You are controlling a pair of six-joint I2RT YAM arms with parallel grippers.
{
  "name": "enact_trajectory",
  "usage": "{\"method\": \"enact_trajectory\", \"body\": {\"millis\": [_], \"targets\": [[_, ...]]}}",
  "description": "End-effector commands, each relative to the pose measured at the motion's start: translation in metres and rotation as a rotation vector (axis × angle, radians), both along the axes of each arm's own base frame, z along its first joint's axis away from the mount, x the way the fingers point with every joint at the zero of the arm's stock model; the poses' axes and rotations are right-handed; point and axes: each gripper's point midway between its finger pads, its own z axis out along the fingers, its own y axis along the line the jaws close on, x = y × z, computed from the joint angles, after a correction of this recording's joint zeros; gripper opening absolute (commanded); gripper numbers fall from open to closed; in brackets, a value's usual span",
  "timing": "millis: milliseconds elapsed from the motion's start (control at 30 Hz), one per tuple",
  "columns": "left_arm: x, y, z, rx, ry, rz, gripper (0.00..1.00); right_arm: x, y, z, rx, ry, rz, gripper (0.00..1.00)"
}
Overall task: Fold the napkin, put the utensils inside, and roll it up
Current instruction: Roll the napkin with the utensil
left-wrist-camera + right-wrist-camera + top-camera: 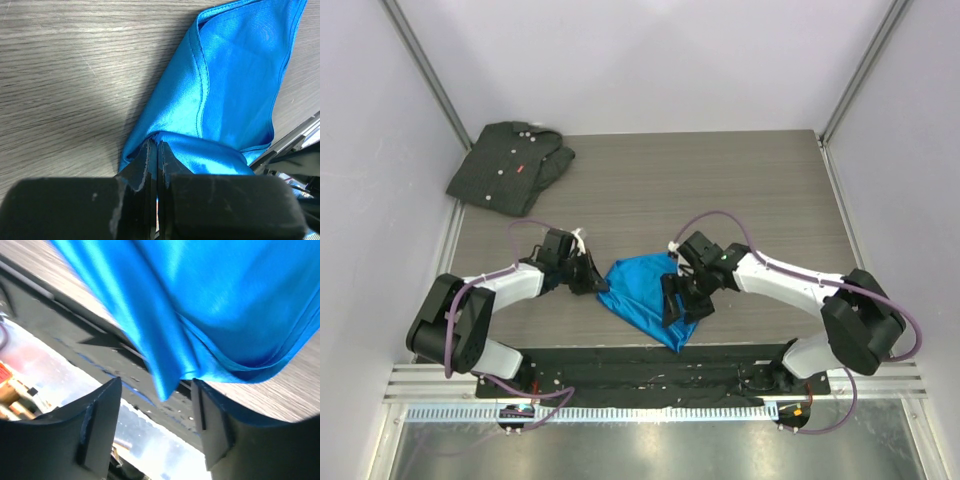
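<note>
Now underway: folding the napkin (642,292), lying bunched at the table's (720,190) near edge.
Left hand (596,282): clamping tight on its left corner.
Right hand (682,300): gaping around the near corner, holding nothing.
Next: likely needing a right-side grip.

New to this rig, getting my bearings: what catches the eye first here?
The bright blue napkin stands out on the grey table, near its front edge. The left gripper is shut on its edge; the right gripper stands open around one corner. A dark shirt lies at the far left corner.
</note>
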Motion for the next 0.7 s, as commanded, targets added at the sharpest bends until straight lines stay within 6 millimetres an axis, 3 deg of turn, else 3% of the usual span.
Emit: {"method": "enact_trajectory", "body": {"millis": [0,100,133,367,500,667], "targets": [[-0.025,0.030,-0.037,0.162,0.115,0.031,0.00,0.027,0.011,0.050,0.015,-0.140,0.035,0.73],[-0.026,0.030,-0.036,0.163,0.116,0.033,0.00,0.036,0.021,0.060,-0.007,-0.240,0.090,0.78],[-0.026,0.031,-0.036,0.164,0.115,0.034,0.00,0.043,0.032,0.071,0.009,-0.312,0.124,0.78],[-0.025,0.031,-0.036,0.168,0.118,0.032,0.00,0.049,0.097,0.074,-0.152,-0.773,0.342,0.78],[-0.024,0.031,-0.035,0.173,0.119,0.031,0.00,0.050,0.118,0.047,-0.152,-0.808,0.401,0.77],[-0.023,0.031,-0.034,0.176,0.118,0.031,0.00,0.046,0.127,0.025,-0.126,-0.794,0.464,0.70]]}}
